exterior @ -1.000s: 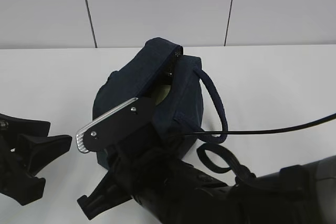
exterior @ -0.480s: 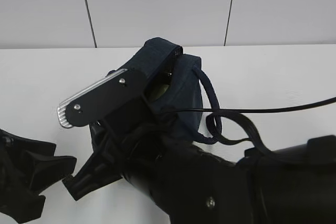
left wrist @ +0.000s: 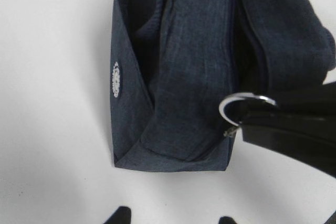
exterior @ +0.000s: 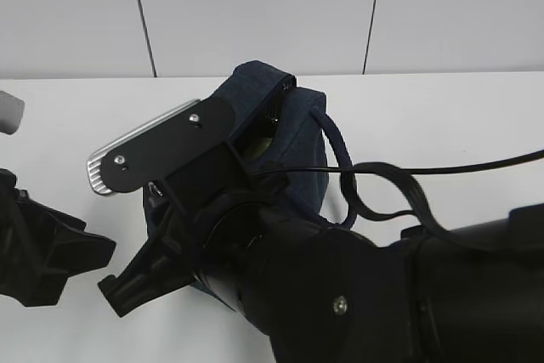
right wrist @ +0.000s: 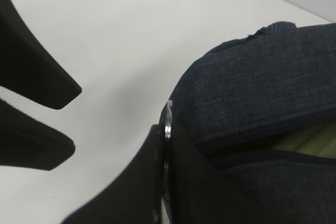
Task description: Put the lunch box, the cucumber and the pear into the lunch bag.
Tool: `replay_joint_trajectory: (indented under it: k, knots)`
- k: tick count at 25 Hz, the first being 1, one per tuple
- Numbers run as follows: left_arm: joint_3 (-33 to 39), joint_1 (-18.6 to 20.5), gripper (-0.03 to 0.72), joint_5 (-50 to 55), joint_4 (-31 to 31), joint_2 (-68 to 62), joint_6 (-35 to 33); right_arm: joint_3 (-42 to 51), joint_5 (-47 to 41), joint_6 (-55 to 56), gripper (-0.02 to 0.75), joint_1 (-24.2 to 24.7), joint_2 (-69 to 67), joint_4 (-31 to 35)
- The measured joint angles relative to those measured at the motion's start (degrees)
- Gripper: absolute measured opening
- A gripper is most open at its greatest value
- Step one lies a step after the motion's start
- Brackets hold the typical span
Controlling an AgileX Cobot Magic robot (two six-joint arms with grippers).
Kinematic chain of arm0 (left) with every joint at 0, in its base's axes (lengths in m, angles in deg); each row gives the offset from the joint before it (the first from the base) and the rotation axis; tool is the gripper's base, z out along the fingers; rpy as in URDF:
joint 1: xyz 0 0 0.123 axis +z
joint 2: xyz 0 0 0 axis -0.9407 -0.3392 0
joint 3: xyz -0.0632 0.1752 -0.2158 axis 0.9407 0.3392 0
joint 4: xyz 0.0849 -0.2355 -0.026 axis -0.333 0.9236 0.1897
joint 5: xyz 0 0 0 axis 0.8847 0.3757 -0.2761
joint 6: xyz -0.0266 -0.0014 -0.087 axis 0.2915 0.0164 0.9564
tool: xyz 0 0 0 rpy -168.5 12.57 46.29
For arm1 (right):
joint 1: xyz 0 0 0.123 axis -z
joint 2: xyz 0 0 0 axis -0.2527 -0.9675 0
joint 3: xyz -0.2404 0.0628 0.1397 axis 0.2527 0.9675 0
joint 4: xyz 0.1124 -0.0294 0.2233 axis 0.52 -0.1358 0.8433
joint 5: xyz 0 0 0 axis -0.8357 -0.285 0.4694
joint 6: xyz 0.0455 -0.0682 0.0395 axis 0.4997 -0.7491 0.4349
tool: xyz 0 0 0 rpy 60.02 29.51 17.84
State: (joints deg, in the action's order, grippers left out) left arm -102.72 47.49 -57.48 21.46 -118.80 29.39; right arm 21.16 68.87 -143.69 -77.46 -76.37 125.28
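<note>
The dark navy lunch bag [exterior: 293, 138] stands on the white table, its top partly open. A pale green surface, likely the lunch box lid [right wrist: 310, 141], shows in the gap, and also in the exterior view [exterior: 255, 147]. The cucumber and the pear are out of view. My right gripper [right wrist: 167, 132] is shut on the metal ring pull [left wrist: 244, 104] at the bag's near end. My right arm [exterior: 323, 286] covers the bag's front. My left gripper [left wrist: 173, 219] is open and empty just off the bag's short end; it also shows in the exterior view [exterior: 59, 248].
The bag's thick looped handle [exterior: 340, 155] hangs on its right side, with a black cable [exterior: 442, 167] running across it. White table [exterior: 450, 116] lies round the bag; a wall stands behind.
My right wrist has risen and moved left along the bag with the ring pull held. My left arm has shifted a little at the lower left.
</note>
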Motion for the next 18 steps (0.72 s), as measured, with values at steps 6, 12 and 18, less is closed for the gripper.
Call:
replay_joint_trajectory:
  k: [6, 12, 18]
  knots:
    - [-1.21, 11.10, 0.305, 10.15, 22.36, -6.31, -28.35, -0.03, -0.65, -0.12, 0.000, 0.00, 0.00, 0.00]
    - [-1.28, 14.29, 0.294, 11.82, 31.65, -11.93, -46.06, -0.13, -2.07, -0.23, 0.000, 0.00, 0.66, 0.61]
    - [-1.28, 14.29, 0.242, 13.61, 40.45, -18.63, -59.87, -0.50, -2.60, -0.23, 0.000, 0.47, 2.55, 1.61]
